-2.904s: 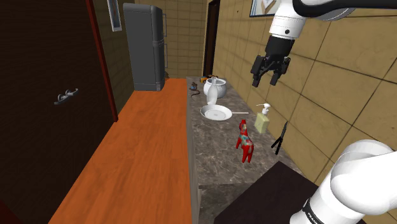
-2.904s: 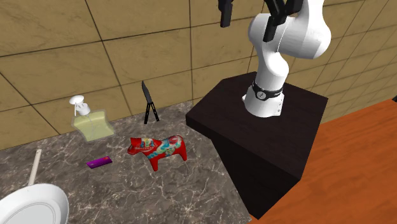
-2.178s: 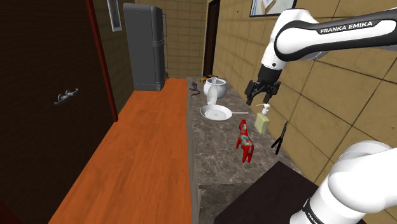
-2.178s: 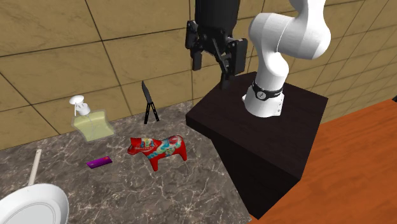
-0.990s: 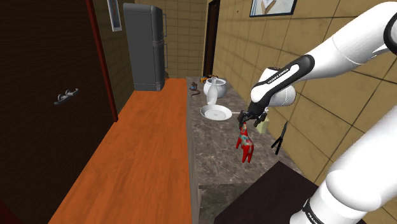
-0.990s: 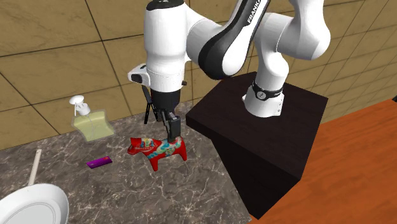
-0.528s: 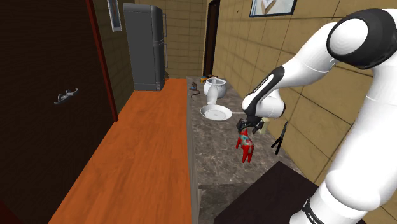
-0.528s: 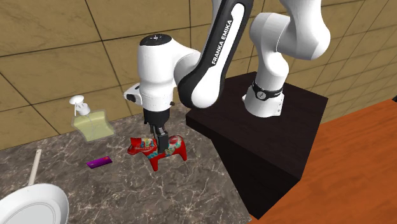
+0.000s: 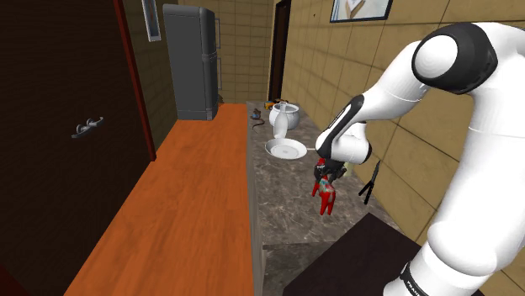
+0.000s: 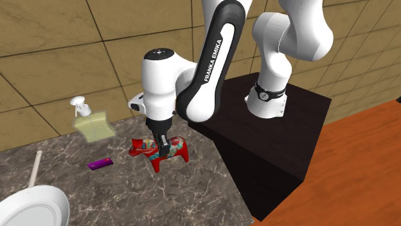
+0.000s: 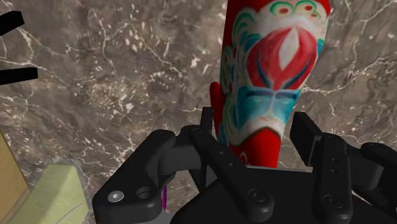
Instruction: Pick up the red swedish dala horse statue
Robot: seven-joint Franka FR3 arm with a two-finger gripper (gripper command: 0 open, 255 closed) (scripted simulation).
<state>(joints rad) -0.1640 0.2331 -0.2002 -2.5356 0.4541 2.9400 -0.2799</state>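
The red dala horse statue (image 9: 327, 200) (image 10: 175, 151), painted with white, teal and green patterns, stands on the grey marble counter (image 9: 278, 206) (image 10: 128, 192). My black gripper (image 9: 323, 176) (image 10: 160, 146) has come down from above over its back. In the wrist view the horse's body (image 11: 273, 70) runs between the two fingers (image 11: 207, 130), and there are gaps at its sides, so the gripper (image 11: 254, 130) is not yet shut on it. The horse's feet still look to be on the counter.
A pale soap dispenser (image 10: 92, 122) (image 11: 51, 191) stands by the tiled wall, and a small purple object (image 10: 100, 164) lies near the horse. A white pan (image 9: 286, 150) (image 10: 32, 208), a white pot (image 9: 283, 118) and a black folding stand (image 9: 368, 181) share the counter. My dark box (image 10: 270, 141) is close beside the horse.
The gripper has dropped the last bit onto the horse's back and its fingers are still open on either side of the horse. The horse has not moved.
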